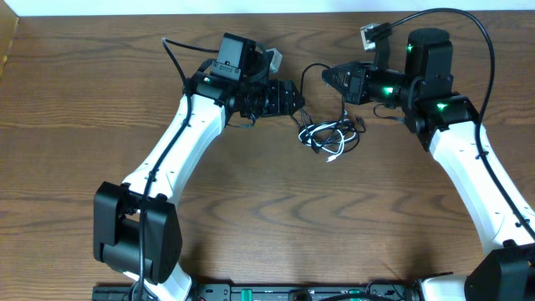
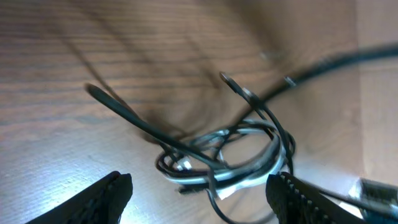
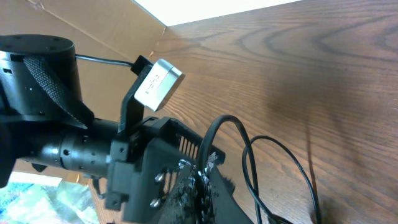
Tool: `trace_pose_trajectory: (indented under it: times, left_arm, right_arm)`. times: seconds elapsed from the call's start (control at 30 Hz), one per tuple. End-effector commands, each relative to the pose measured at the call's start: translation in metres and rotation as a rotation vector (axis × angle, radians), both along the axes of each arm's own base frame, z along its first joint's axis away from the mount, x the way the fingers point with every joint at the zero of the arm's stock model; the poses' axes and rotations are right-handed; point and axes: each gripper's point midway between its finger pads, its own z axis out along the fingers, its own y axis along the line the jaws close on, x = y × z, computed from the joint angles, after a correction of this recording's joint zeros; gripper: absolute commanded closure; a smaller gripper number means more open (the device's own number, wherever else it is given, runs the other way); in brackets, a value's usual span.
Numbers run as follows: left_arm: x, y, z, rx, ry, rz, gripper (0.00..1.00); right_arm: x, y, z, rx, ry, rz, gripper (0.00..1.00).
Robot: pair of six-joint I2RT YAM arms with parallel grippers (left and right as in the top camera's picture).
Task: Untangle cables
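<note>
The black cable (image 1: 322, 132) and the white cable (image 1: 334, 154) lie coiled together in one small tangle on the wooden table, between the two arms. My left gripper (image 1: 292, 100) is open just left of the tangle. In the left wrist view its jaws (image 2: 199, 190) stand wide apart, with the black loops (image 2: 261, 118) and the white strands (image 2: 249, 169) just ahead between them. My right gripper (image 1: 328, 77) is shut on a strand of the black cable, which loops from its tips (image 3: 205, 165) down to the tangle (image 3: 249, 155).
The left arm's wrist and its silver camera (image 3: 158, 84) fill the left of the right wrist view, close to my right fingers. A cardboard wall (image 3: 106, 34) stands at the table's left edge. Thick black robot cables (image 1: 468, 25) arc over the right arm.
</note>
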Motion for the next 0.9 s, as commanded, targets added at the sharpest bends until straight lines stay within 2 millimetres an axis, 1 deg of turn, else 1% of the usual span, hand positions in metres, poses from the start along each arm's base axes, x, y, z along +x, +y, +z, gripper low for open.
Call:
trace_pose_trajectory:
  times: [0.0, 0.1, 0.23, 0.4, 0.53, 0.6, 0.67, 0.73, 0.77, 0.8, 0.83, 0.87]
  left_arm:
    - [0.010, 0.021, -0.029, 0.099, 0.045, 0.151, 0.25]
    - [0.016, 0.022, -0.036, 0.100, 0.047, 0.181, 0.25]
    - [0.021, 0.020, -0.040, 0.085, 0.061, 0.209, 0.25]
    - [0.033, 0.016, -0.044, 0.048, 0.065, 0.258, 0.24]
    - [0.039, 0.012, -0.061, 0.009, 0.149, 0.337, 0.23]
    - [0.038, 0.005, -0.068, -0.024, 0.178, 0.321, 0.23]
    - [0.037, -0.007, -0.067, -0.083, 0.197, 0.273, 0.24]
    - [0.036, -0.012, -0.063, -0.115, 0.200, 0.251, 0.25]
    - [0.037, -0.013, -0.062, -0.121, 0.195, 0.248, 0.35]
    - [0.037, -0.014, -0.062, -0.123, 0.195, 0.247, 0.39]
    - [0.038, -0.014, -0.061, -0.129, 0.197, 0.254, 0.63]
    - [0.039, -0.013, -0.061, -0.125, 0.194, 0.257, 0.77]
  right_arm:
    - [-0.001, 0.000, 0.004, 0.000, -0.012, 0.003, 0.99]
    - [-0.001, 0.000, 0.004, -0.002, -0.015, 0.004, 0.99]
    - [-0.001, 0.000, 0.003, -0.003, -0.012, 0.003, 0.99]
    - [0.000, 0.000, 0.003, -0.010, -0.022, 0.005, 0.99]
    - [-0.001, 0.000, 0.003, -0.010, -0.021, 0.005, 0.99]
    - [-0.001, 0.000, 0.002, -0.012, -0.015, 0.005, 0.99]
    - [-0.002, -0.001, 0.000, -0.019, -0.010, 0.005, 0.99]
    - [-0.001, -0.003, -0.004, -0.030, 0.001, -0.010, 0.99]
    - [-0.001, -0.003, -0.005, -0.034, 0.003, -0.014, 0.99]
    - [-0.001, -0.003, -0.004, -0.033, 0.003, -0.014, 0.99]
    - [0.000, -0.003, -0.004, -0.033, 0.003, -0.014, 0.99]
    - [0.000, -0.003, -0.004, -0.033, 0.003, -0.014, 0.99]
